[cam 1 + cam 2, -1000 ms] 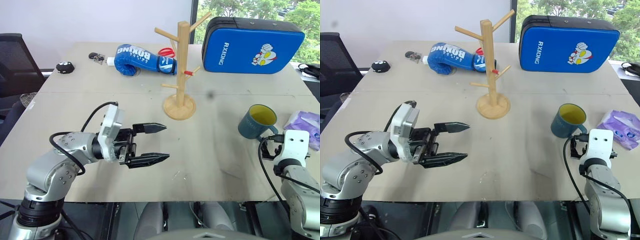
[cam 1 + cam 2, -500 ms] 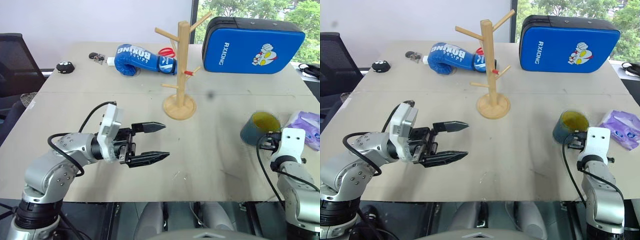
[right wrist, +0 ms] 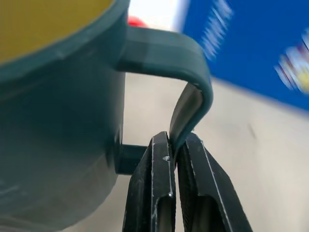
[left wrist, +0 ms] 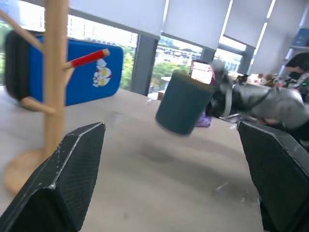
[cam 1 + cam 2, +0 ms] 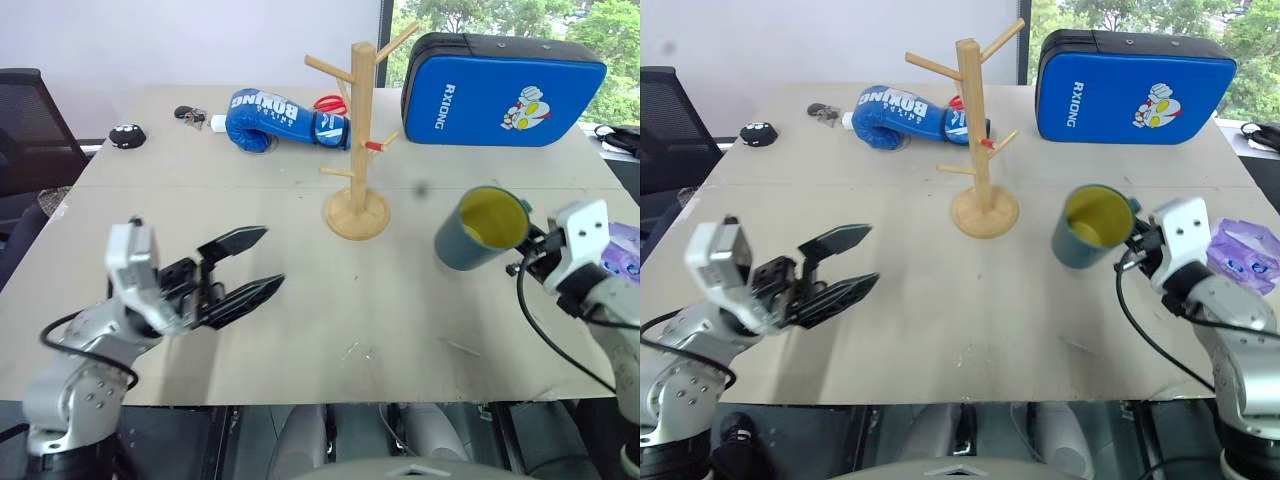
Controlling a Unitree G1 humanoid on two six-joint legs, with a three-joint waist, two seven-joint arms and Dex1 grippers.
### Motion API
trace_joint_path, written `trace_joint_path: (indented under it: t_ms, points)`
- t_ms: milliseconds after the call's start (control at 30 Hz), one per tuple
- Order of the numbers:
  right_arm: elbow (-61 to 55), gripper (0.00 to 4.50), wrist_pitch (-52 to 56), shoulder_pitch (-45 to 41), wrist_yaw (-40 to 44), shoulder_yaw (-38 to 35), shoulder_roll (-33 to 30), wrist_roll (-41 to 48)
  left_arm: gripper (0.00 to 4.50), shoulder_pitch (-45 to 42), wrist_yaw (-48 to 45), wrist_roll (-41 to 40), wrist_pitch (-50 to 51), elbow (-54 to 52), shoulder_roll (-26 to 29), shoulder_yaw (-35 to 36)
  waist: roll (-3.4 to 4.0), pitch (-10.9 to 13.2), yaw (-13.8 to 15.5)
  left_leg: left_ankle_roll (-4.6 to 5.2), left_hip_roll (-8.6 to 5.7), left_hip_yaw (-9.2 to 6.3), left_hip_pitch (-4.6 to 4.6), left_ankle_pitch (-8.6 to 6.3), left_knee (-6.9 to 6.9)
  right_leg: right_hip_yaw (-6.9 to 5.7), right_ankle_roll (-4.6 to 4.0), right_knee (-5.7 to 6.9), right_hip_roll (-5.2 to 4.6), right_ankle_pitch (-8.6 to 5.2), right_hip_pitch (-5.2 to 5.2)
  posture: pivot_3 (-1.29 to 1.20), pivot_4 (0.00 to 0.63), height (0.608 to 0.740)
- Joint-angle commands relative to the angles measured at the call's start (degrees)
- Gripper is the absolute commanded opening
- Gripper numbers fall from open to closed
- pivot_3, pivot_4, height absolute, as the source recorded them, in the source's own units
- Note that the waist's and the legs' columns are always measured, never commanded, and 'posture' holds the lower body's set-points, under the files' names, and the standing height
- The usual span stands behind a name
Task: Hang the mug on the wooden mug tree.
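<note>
Right wrist view shows the mug (image 3: 58, 96) pinched by its loop handle between the closed fingers of the right pincer (image 3: 176, 159). In the left eye view the mug (image 5: 478, 228) hangs tilted clear of the worktop (image 5: 400, 320), right of centre, near but not touching the mug tree (image 5: 360, 130) at upper centre. Pickup looks done; carrying it across and threading the handle onto a peg remain. At lower left, the left pincer (image 5: 250, 265) hovers open and empty.
</note>
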Motion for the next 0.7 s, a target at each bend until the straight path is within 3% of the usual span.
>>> trace_joint_path:
  t_ms: [33, 333, 700]
  points:
    - [-3.1, 0.02, 3.5, -6.2, 2.0, 3.2, -2.8, 3.2, 4.5, 2.6, -3.5, -1.2, -2.7, 1.3, 0.2, 4.5, -0.06, 0.0, 0.1, 0.0, 0.0, -0.02, -0.01, 0.0, 0.0, -0.02, 0.0, -0.01, -0.01, 0.0, 0.0, 0.0, 0.15, 0.74]
    - [6.0, 0.02, 13.9, -27.6, 1.5, 14.3, -5.8, 1.8, 4.5, 5.8, -6.7, 0.6, -8.9, 3.9, -3.4, 5.8, -0.14, 0.0, 0.3, 0.01, -0.04, -0.02, -0.19, -0.01, 0.01, -0.09, -0.04, -0.07, -0.16, 0.01, -0.12, 0.0, 0.15, 0.74]
    - [16.4, 0.02, 12.9, -41.1, 4.0, 24.1, -3.4, -4.0, 4.5, 8.5, -6.1, 0.4, -10.2, 2.8, -5.0, 6.7, -0.12, 0.0, -0.1, 0.01, -0.02, 0.08, -0.31, -0.01, -0.07, -0.04, -0.04, -0.05, -0.15, 0.02, -0.34, 0.0, 0.15, 0.74]
